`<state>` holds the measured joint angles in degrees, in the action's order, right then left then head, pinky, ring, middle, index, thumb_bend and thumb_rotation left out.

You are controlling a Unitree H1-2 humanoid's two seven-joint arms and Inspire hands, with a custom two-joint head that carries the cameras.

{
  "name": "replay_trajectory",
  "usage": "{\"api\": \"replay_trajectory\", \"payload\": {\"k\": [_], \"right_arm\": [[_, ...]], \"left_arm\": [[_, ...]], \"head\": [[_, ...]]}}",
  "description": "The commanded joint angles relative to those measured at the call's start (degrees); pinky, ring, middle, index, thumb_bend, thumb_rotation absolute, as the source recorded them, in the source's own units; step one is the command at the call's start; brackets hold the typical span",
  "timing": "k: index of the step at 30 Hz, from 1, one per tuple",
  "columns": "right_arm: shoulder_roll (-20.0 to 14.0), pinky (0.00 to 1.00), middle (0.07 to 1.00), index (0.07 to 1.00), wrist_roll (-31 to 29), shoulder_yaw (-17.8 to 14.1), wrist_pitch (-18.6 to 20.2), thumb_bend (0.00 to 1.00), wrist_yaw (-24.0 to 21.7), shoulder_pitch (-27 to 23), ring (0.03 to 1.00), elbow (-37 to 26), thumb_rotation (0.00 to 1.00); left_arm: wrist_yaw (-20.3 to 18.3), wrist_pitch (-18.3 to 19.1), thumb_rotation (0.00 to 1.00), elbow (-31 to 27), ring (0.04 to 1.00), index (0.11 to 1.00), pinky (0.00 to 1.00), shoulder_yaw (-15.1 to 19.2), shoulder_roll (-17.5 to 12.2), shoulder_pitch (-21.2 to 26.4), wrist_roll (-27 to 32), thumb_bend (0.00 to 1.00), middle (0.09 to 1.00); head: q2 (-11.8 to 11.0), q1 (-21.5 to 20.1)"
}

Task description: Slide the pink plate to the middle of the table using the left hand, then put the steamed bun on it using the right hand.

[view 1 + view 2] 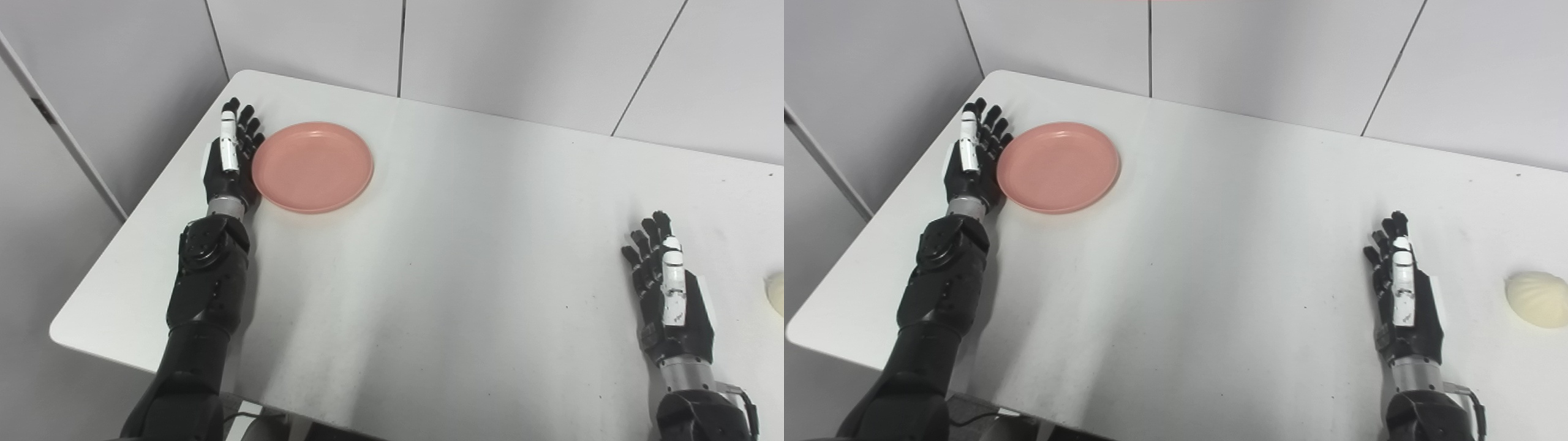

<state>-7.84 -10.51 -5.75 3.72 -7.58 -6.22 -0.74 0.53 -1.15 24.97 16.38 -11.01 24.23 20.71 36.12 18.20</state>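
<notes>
A round pink plate lies on the white table toward its far left. My left hand stands on edge right beside the plate's left rim, open, fingers straight and pointing away from me; it looks to touch the rim. At the table's right edge sits a pale cream steamed bun, only a sliver of it showing in the left eye view. My right hand rests open on the table left of the bun, a hand's width apart from it, holding nothing.
The table's left edge runs close to the left of my left hand. Grey wall panels rise just past the table's far edge. The front edge lies near my forearms.
</notes>
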Motion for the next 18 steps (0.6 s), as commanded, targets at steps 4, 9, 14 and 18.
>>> {"api": "replay_trajectory", "payload": {"k": [4, 9, 14, 18], "right_arm": [[0.1, 1.00, 1.000, 1.000, 0.6, 0.3, 0.0, 0.10, 0.4, 0.8, 1.000, -0.4, 1.00], [0.5, 1.00, 1.000, 1.000, 0.8, 0.3, -0.4, 0.10, 0.7, 0.6, 1.000, 0.7, 1.00], [0.8, 1.00, 1.000, 1.000, 1.4, 0.8, 0.9, 0.13, 1.4, 0.9, 1.000, -0.3, 1.00], [1.0, 1.00, 1.000, 1.000, 1.4, 1.1, 0.9, 0.12, 1.4, 1.0, 1.000, -0.4, 1.00]], "left_arm": [[-0.9, 3.1, 1.00, -0.2, 0.978, 0.976, 0.99, -1.6, 1.0, -0.4, -0.7, 0.41, 0.971], [-2.2, 3.9, 1.00, -1.2, 0.977, 0.976, 1.00, -3.3, 1.3, -0.8, -1.3, 0.42, 0.973], [-3.6, 4.7, 1.00, -2.0, 0.979, 0.976, 0.99, -4.7, 1.8, -0.9, -1.6, 0.41, 0.972], [-4.6, 5.3, 1.00, -2.5, 0.974, 0.974, 0.99, -6.1, 2.1, -1.1, -2.1, 0.43, 0.969]], "head": [[0.2, -1.1], [0.4, -2.3], [0.7, -3.5], [0.8, -4.6]]}}
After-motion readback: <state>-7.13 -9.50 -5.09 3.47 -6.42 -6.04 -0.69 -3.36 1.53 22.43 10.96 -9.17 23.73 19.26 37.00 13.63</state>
